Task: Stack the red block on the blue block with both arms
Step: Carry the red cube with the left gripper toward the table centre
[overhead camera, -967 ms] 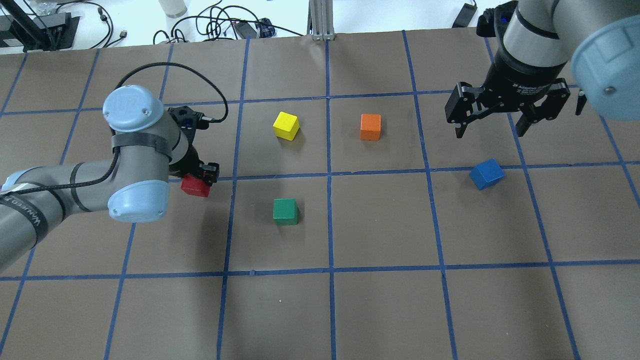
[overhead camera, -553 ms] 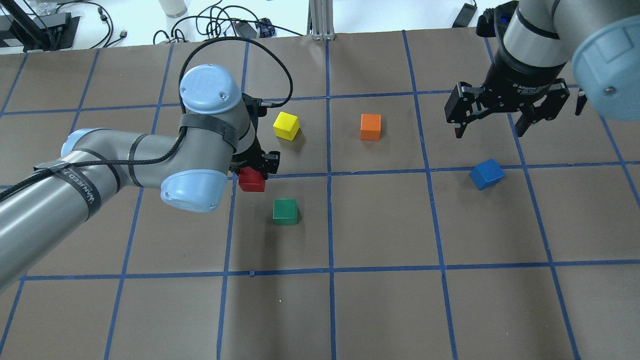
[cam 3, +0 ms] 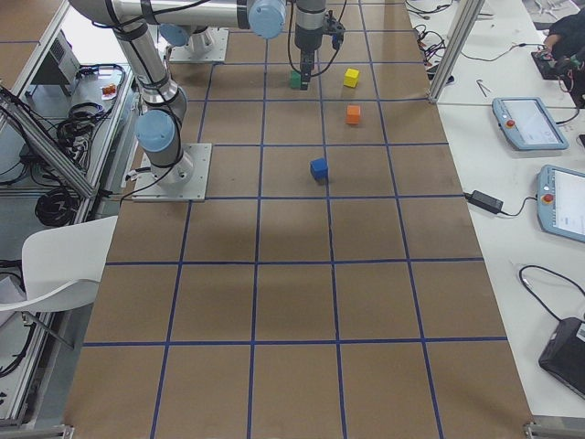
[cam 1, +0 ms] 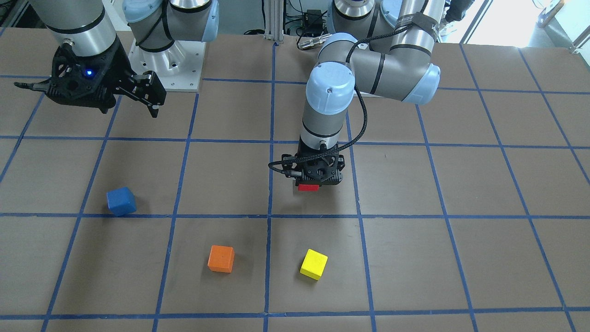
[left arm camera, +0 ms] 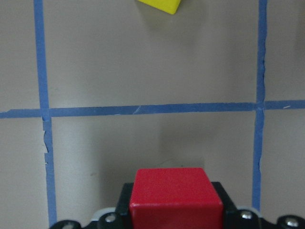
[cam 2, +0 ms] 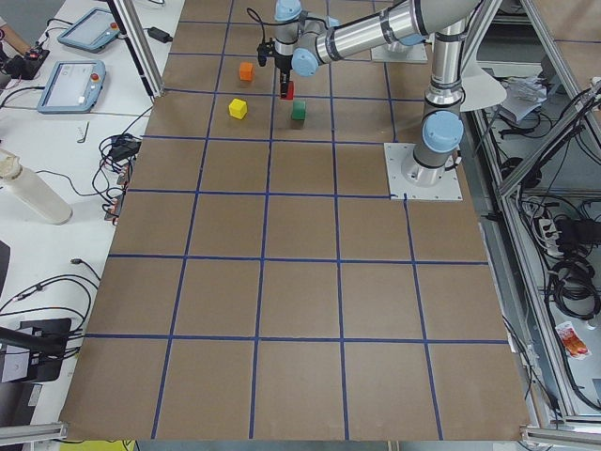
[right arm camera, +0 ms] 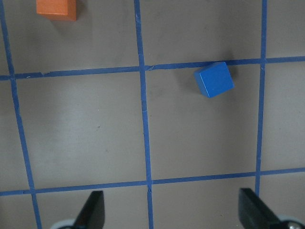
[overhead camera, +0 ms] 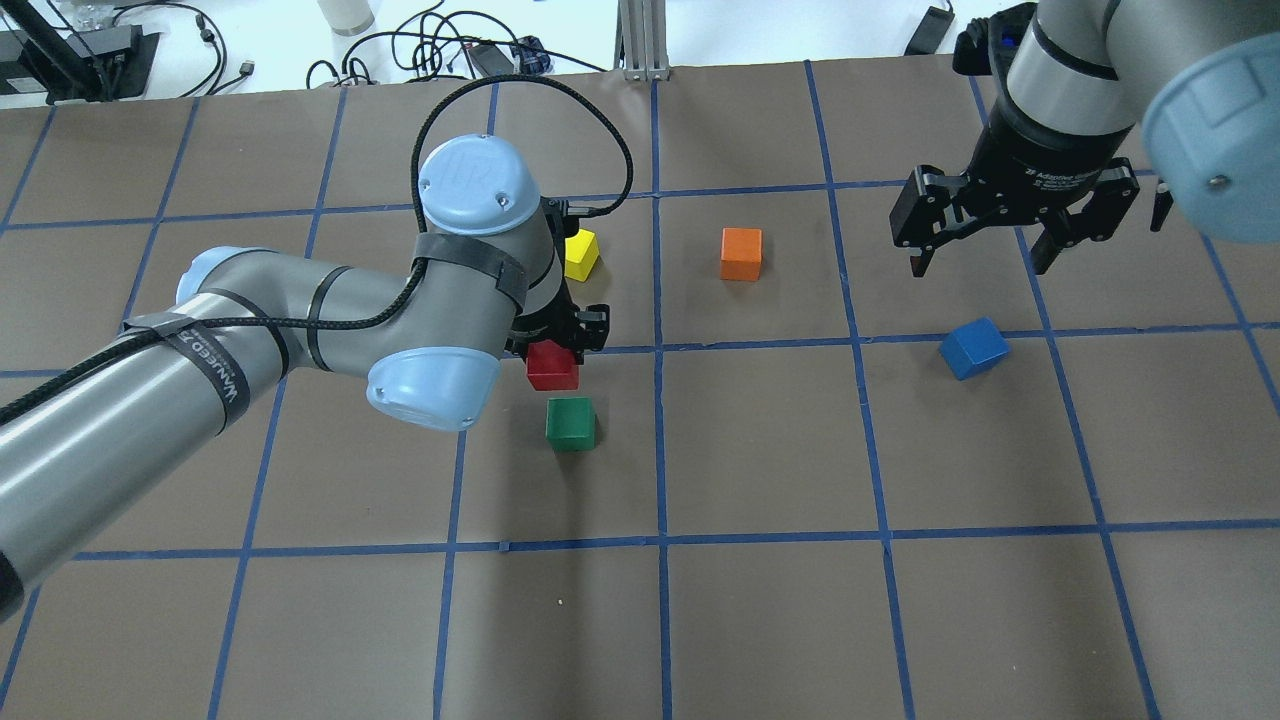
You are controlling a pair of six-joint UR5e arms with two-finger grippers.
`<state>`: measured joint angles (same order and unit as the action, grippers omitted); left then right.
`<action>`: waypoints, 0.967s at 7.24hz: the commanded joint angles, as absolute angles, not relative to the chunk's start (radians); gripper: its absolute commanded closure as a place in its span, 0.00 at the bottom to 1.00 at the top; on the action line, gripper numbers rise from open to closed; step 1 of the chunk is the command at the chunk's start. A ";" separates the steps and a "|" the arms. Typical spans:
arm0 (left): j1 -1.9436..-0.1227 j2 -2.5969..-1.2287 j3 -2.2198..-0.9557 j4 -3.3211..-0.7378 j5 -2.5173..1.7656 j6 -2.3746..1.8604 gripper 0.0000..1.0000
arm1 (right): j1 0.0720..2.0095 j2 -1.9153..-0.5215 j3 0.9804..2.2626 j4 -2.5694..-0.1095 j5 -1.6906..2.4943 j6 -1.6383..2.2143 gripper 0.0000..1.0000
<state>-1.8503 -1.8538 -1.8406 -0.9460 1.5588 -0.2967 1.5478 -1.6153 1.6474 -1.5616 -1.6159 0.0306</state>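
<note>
My left gripper point(overhead camera: 556, 350) is shut on the red block point(overhead camera: 552, 367) and holds it above the table near the middle, just behind the green block point(overhead camera: 571, 422). The red block also shows in the front view point(cam 1: 308, 187) and fills the bottom of the left wrist view point(left arm camera: 175, 199). The blue block point(overhead camera: 973, 347) lies on the table at the right, turned askew; it also shows in the front view point(cam 1: 121, 201) and the right wrist view point(right arm camera: 214, 79). My right gripper point(overhead camera: 985, 262) hangs open and empty above and behind the blue block.
A yellow block point(overhead camera: 582, 253) is partly hidden behind my left wrist. An orange block point(overhead camera: 741, 253) sits right of it. The brown table carries a grid of blue tape. Cables and equipment lie beyond the far edge.
My left arm has carried the red block to the right, from the left side to just behind the green block. The right arm and blue block have not moved.
</note>
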 commanded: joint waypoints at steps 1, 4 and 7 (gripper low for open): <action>-1.868 -1.926 -1.786 -0.940 1.552 -0.327 0.95 | 1.548 -1.615 1.649 -1.562 -1.617 0.029 0.00; -1.920 -2.021 -1.694 -0.923 1.552 -0.393 0.95 | 1.546 -1.614 1.651 -1.563 -1.626 0.029 0.00; -1.941 -2.069 -1.666 -0.911 1.551 -0.390 0.00 | 1.548 -1.614 1.651 -1.565 -1.628 0.031 0.00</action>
<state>-1.9381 -2.0612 -1.6847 -0.9194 1.5595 -0.3903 1.5471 -1.6137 1.6500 -1.5647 -1.6265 0.0294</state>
